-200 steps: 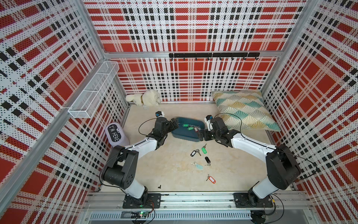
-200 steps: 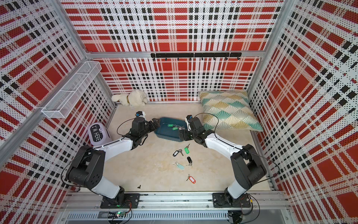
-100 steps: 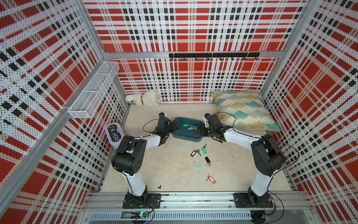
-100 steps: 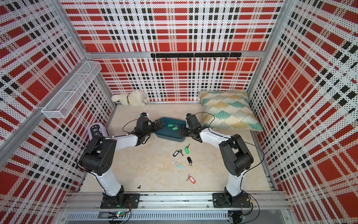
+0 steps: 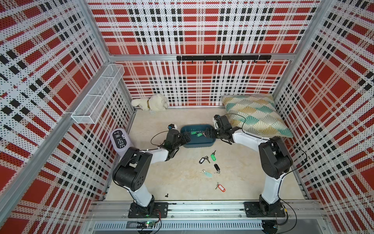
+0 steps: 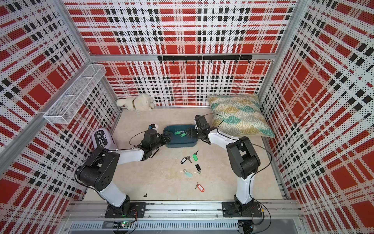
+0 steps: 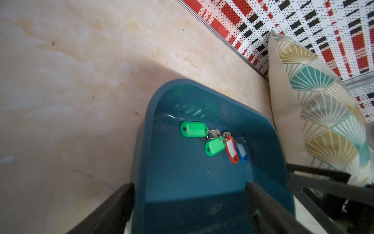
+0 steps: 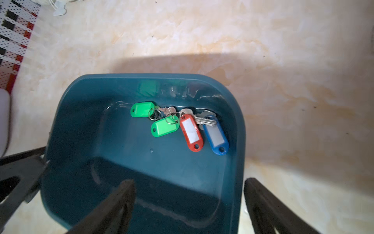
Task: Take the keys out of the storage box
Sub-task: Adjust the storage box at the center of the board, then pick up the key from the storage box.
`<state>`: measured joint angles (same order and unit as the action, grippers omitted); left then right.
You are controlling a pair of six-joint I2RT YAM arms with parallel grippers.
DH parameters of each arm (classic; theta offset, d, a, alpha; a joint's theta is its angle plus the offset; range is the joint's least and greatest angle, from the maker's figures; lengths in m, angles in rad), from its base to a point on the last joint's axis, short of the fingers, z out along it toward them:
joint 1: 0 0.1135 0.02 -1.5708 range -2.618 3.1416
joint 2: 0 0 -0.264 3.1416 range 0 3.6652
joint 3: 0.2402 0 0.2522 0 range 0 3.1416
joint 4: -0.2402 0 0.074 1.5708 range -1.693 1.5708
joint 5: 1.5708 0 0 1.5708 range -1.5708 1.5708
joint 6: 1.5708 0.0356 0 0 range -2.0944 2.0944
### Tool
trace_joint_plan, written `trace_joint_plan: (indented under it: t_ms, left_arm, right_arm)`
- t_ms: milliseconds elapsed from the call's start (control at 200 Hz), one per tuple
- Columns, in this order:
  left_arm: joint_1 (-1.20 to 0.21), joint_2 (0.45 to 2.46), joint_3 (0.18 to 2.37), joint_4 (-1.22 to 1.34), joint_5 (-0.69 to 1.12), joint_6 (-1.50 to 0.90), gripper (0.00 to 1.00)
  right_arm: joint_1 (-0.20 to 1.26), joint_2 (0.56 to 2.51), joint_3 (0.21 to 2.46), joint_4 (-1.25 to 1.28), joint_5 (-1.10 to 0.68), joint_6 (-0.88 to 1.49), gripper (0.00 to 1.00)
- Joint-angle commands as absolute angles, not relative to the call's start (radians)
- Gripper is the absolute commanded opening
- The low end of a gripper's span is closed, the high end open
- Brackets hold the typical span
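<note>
So in both top views we've got the storage box (image 5: 199,143) (image 6: 180,144) sitting flat on the tabletop (image 5: 178,182). The left gripper (image 5: 187,138) is at one short end of the box and the right gripper (image 5: 206,133) at the opposite end, both spread wide and carrying nothing. A few keys (image 5: 194,133) sit inside the box, and five loose keys (image 5: 213,157) lie on the tabletop in front of the box, on the robot's side. In the left wrist view the fingers (image 7: 113,204) stand wide apart, straddling the box's wall, one outside and one over the inside. We can't tell if either touches it. Two green tags (image 7: 194,129), a red tag (image 7: 231,150) and a blue tag (image 7: 241,152) are bunched in the box. The right wrist view is the same deal: fingers (image 8: 263,202) wide, one inside the box, one outside its wall, with that same bunch by the far wall.
</note>
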<state>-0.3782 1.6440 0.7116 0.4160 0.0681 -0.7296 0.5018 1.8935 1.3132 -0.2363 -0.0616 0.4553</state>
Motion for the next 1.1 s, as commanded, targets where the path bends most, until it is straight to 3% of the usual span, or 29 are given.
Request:
trace_joint_plan:
  t_ms: [0, 175, 451, 947, 1092]
  left_arm:
    - [-0.350, 1.527, 0.670, 0.436, 0.070, -0.742, 0.91]
    - [-0.301, 1.355, 0.650, 0.303, -0.023, -0.699, 0.92]
    - [-0.293, 1.231, 0.596, 0.269, -0.059, -0.678, 0.92]
    - [-0.285, 1.232, 0.586, 0.252, -0.052, -0.658, 0.92]
    - [-0.284, 1.221, 0.580, 0.251, -0.062, -0.654, 0.92]
  right_arm:
    - [0.503, 1.821, 1.341, -0.308, 0.049, 0.373, 0.90]
    - [0.595, 1.796, 1.385, -0.334, 0.074, 0.297, 0.87]
    - [0.641, 2.021, 1.588, -0.391, -0.020, 0.253, 0.59]
    - [0.593, 2.324, 1.874, -0.466, -0.091, 0.207, 0.55]
    - [0.583, 2.364, 1.910, -0.472, -0.123, 0.198, 0.45]
